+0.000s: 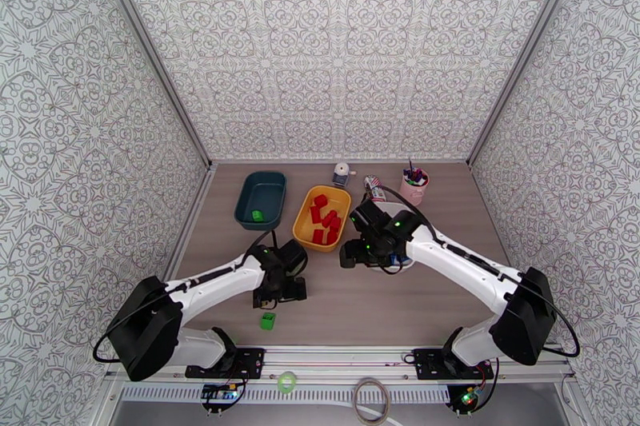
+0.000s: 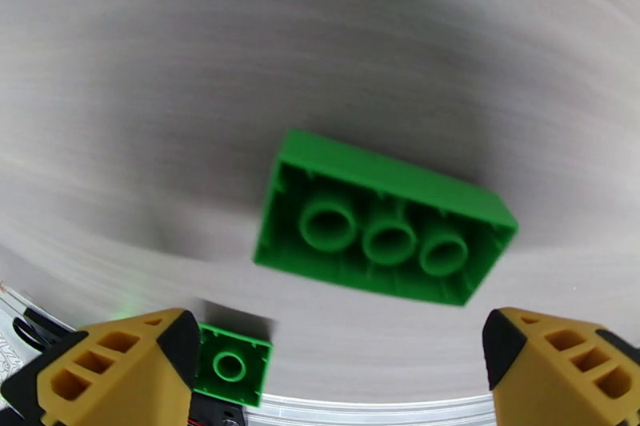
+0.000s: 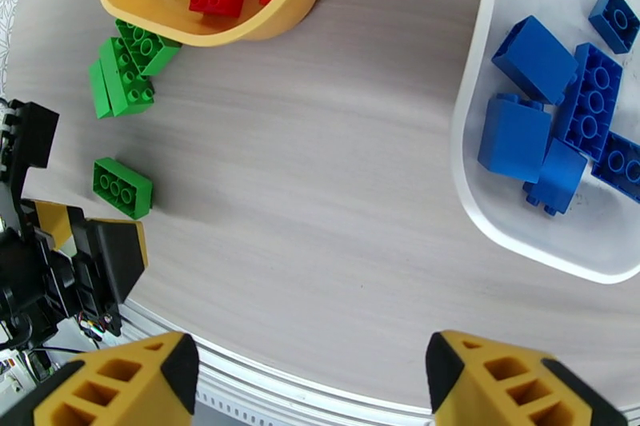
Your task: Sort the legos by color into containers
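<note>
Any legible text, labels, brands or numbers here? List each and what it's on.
None legible.
Printed tube beside the pink cup: marks too small to read.
Green brick below the left wrist camera: hollow underside up, no lettering visible.

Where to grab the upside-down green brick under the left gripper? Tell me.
Probably its two long side walls, mid-length, from straight above: the green brick lies flat, hollow side up, both walls free. The open left gripper needs turning.
</note>
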{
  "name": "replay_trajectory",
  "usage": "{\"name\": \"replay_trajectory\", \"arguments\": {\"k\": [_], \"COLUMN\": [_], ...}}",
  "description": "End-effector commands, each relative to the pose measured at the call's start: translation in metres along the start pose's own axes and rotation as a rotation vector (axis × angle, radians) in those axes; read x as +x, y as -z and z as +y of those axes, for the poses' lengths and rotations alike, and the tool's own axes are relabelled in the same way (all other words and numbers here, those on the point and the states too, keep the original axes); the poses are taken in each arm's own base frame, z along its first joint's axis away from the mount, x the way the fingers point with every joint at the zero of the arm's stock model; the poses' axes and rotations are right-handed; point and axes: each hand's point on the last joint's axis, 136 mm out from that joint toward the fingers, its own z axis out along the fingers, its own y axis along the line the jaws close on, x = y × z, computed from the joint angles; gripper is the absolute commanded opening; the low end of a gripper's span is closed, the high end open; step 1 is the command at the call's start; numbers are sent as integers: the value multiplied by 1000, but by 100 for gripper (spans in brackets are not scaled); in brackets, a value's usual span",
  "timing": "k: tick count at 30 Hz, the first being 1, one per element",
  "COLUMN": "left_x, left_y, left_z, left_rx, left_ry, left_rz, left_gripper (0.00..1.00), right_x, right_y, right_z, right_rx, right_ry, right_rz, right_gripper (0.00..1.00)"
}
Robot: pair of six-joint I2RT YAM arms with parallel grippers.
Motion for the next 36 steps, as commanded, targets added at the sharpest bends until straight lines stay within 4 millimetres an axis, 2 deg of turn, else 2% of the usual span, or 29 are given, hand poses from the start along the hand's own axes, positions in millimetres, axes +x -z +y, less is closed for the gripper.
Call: {"name": "replay_trajectory", "arguments": {"k": [1,13,25,30,36], "left_x": [-7,-22,-36,-39,-37], "left_y": [-6,-18,-24,-23,-20], "left_z": [-3,-20,-20,-24,-23], "left_rx": [34,20,-18,-11,-8], "left_ry": [-39,-113,-123,-133,-127], "left_rz": [12,53,77,79,80], "left_gripper": [96,87,82,72,67], "right_x": [-11,-20,-27,-31,-34], "right_y": [7,5,3,2,0], "right_z": [2,7,8,8,11], "right_rx": [7,9,11,8,2], "right_ry": [-15,-12,-15,-16,-10], "right_rz": [-28,-33,-31,-31,-25], "right_gripper": [79,78,77,77,76]}}
